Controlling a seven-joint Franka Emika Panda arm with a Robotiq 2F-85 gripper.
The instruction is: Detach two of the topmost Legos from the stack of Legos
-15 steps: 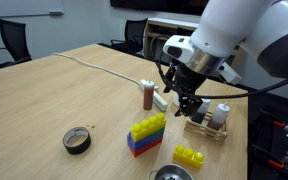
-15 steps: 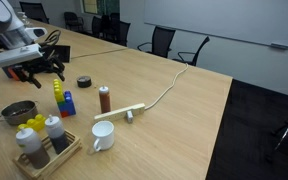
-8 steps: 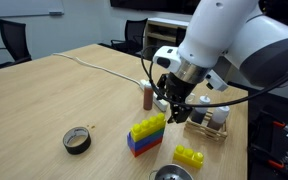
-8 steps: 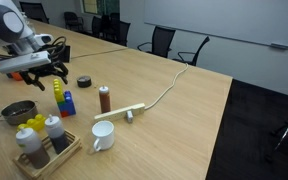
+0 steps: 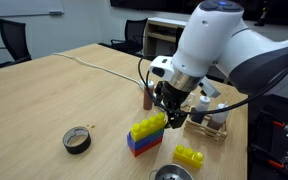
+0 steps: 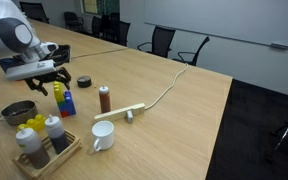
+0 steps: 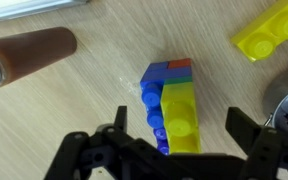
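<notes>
The Lego stack (image 5: 147, 134) stands on the wooden table: yellow bricks on top, a green and a red layer under them, blue along one side. It also shows in an exterior view (image 6: 61, 99) and in the wrist view (image 7: 173, 106). A loose yellow Lego (image 5: 189, 156) lies to one side of it, at the top right corner in the wrist view (image 7: 269, 32). My gripper (image 5: 170, 113) hangs open just above the stack's yellow top, one finger on each side of it in the wrist view (image 7: 179, 132), and holds nothing.
A brown bottle (image 5: 148, 95), a white mug (image 6: 102, 135), a black tape roll (image 5: 78, 141), a metal bowl (image 5: 172, 173) and a wooden tray with bottles (image 6: 46, 146) stand round the stack. A white cable (image 5: 94, 65) runs across the table.
My gripper has moved down and toward the stack, from beside the tray to right over the yellow top. The Legos have not moved.
</notes>
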